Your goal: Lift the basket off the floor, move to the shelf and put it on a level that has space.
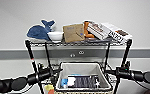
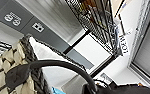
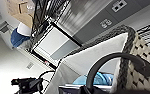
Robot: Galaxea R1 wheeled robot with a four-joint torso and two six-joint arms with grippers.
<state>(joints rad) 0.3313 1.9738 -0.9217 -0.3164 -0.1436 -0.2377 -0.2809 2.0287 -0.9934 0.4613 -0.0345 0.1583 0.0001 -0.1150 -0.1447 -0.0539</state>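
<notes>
One basket [image 1: 83,75] sits at 6 o'clock in the head view, flanked by two robot arms, one at 8 o'clock [image 1: 18,83] and one at 4 o'clock [image 1: 138,75]. One shelf [image 1: 76,43] stands behind. On its top tier: one blue plush whale [image 1: 38,31] at 10 o'clock, one white bowl [image 1: 56,35], one brown cardboard box [image 1: 73,32] at 12 o'clock. Two wall outlets [image 1: 76,53] show below it.

The beige woven basket [image 1: 83,75] with pale fabric lining (dark loop handles at its ends) is held upright, level, by both grippers in front of the black wire shelf [image 1: 29,53], below the cluttered top tier; it carries small items inside.
</notes>
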